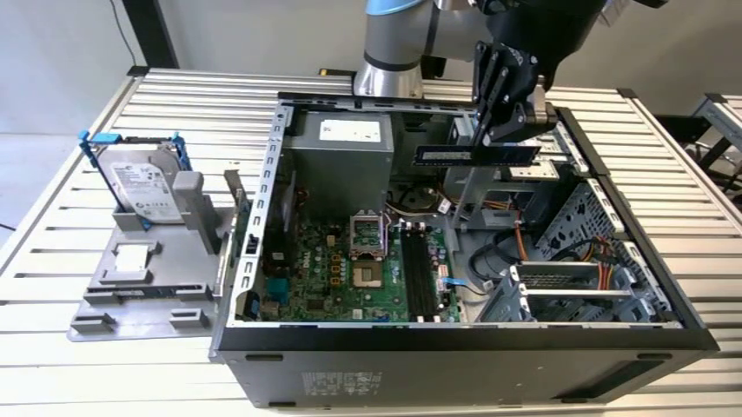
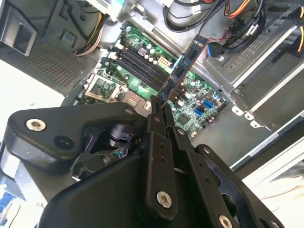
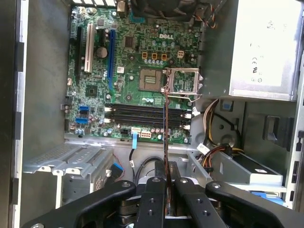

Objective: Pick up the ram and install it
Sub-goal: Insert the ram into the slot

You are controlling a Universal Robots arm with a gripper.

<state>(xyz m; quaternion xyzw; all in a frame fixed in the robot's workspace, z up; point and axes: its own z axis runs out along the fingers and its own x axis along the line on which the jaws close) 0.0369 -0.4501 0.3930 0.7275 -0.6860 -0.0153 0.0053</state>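
Ram (image 1: 447, 155) is hanging level in the exterior view, above the open computer case (image 1: 257, 200) and well clear of the motherboard (image 1: 336, 269) on its floor. The gripper (image 1: 506, 139) is reaching down from above and clamping the stick near the middle of its length. The long black memory slots (image 1: 420, 274) are lying below, apart from the stick. A silver hard drive (image 1: 145, 187) in a blue bracket is standing outside the case, toward the exterior view's left, on the slatted table (image 1: 69, 261).

In the second wrist view the ram (image 2: 183, 69) is jutting out from between the black fingers (image 2: 156, 137), which are pressing on its two flat faces with no gap showing. It is reaching out over the green board, beside the slots (image 2: 137, 64); whether it is lining up with one of them is hard to judge from this angle.

In the first wrist view the ram (image 3: 166, 133) is showing edge-on as a thin dark line running out of the clenched gripper (image 3: 167, 185), crossing over the slots (image 3: 142, 114) and ending beside the bare processor socket (image 3: 152, 78)
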